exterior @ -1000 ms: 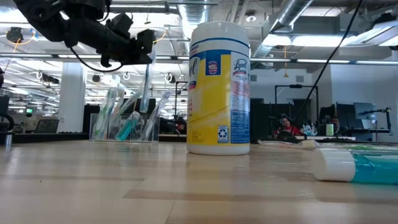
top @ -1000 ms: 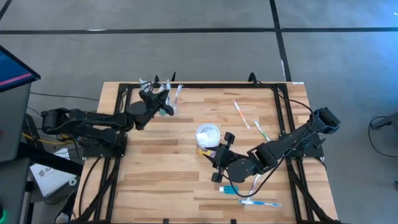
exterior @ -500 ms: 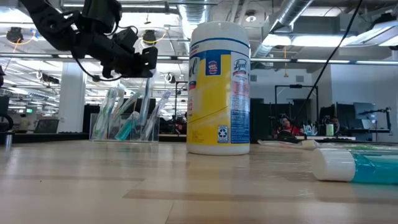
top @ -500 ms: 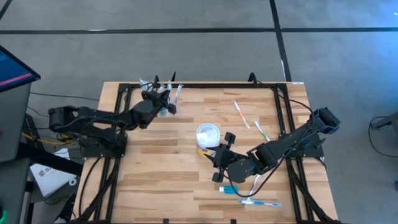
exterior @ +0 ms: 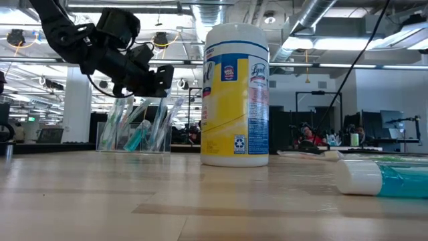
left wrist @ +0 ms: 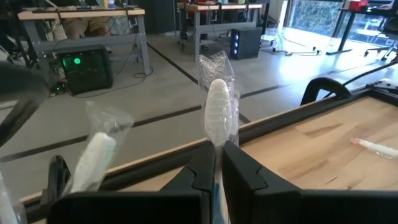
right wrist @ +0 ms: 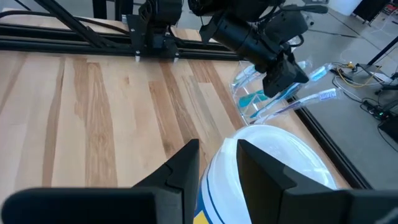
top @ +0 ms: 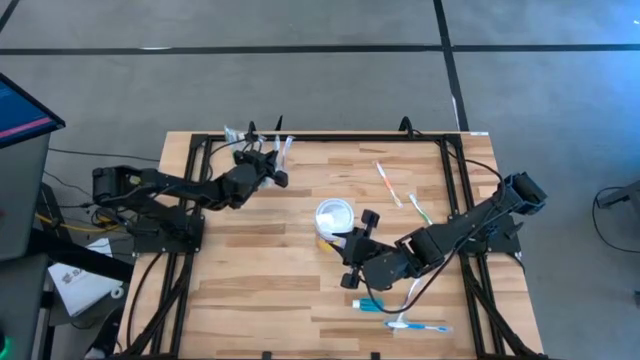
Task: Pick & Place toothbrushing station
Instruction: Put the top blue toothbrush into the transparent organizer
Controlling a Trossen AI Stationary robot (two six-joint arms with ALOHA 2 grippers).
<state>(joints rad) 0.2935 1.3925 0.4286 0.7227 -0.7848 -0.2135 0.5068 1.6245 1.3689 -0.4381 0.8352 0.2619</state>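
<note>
The toothbrushing station (exterior: 137, 127) stands at the desk's (top: 260, 290) far edge; the left gripper (exterior: 155, 82) hovers just above it, clenched on a wrapped toothbrush (left wrist: 217, 115); the right gripper (top: 352, 247), fingers parted, sits beside the wipes tub (exterior: 235, 94) mid-desk.

I see a grey floor (top: 320, 90) with dark lines (top: 300, 48) across it at the top of the high view. A screen (top: 20, 110) with blue and pink shows at the left edge. In the low view the room behind is big. Pipes (exterior: 328, 17) run along the ceiling at the upper right, and long lights (exterior: 348, 65) glow there. In the left wrist view, desks (left wrist: 81, 18) stand at the upper left, a green light (left wrist: 76, 61) shines under one, and a bright window (left wrist: 311, 12) sits at the upper right.
</note>
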